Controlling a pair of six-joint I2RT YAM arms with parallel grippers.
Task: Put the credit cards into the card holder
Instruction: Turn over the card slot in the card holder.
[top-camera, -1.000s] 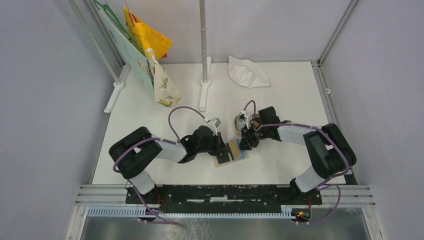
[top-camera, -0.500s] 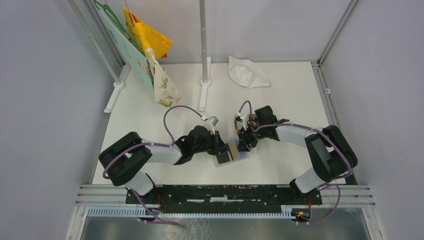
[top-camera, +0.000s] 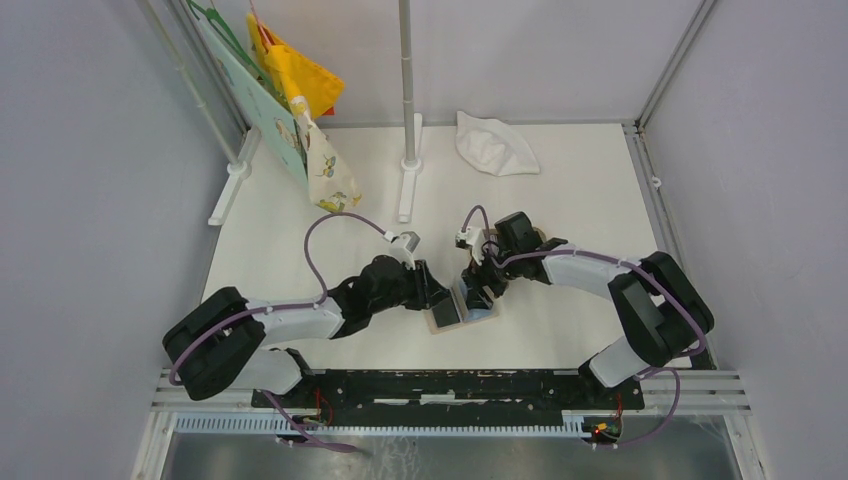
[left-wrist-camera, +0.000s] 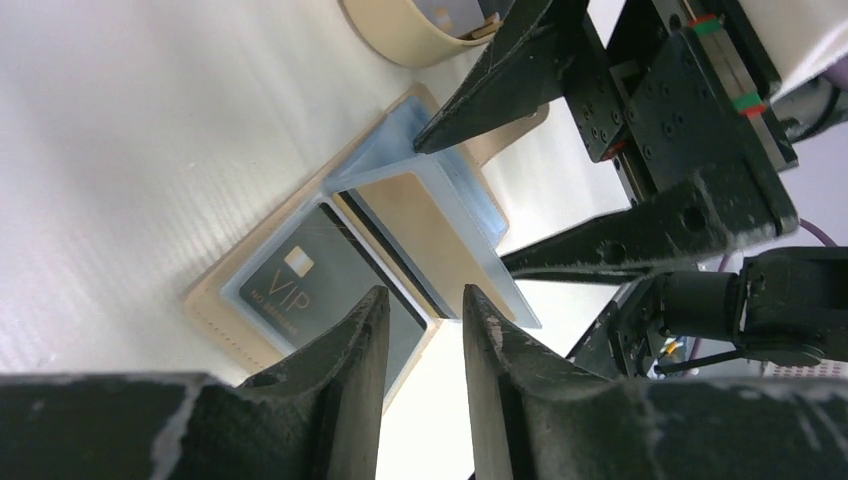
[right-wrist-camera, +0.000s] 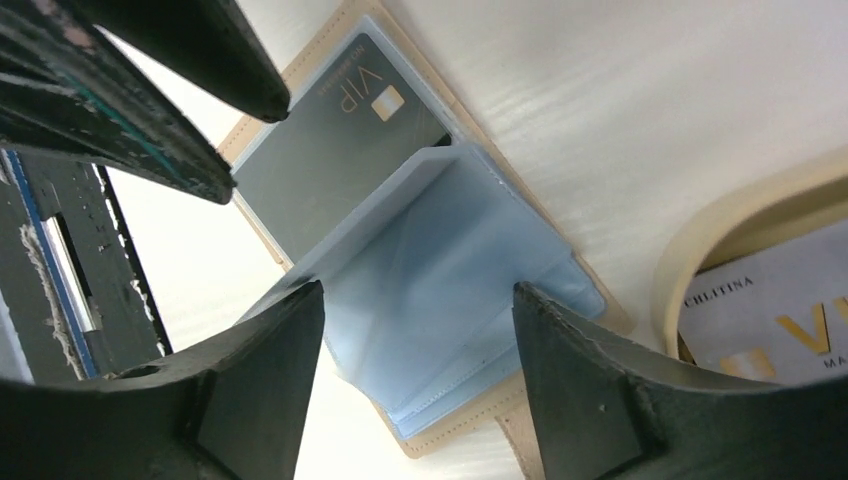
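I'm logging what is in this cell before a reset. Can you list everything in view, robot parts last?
card holder: one, beige with light blue lining, lying open on the table between the arms
dark card: one, dark grey, marked VIP, in the holder's pocket
tray: one, tan, oval, just beyond the holder
pale card: one, whitish with gold lettering, in the tray
cloth: one, white, crumpled, far side
poles: two, grey, upright, far middle and far left
hanging fabrics: at least two, yellow and patterned, far left
table: one, white
left fingers: two, black, slightly apart over the holder, empty
right fingers: two, black, wide apart over the blue lining
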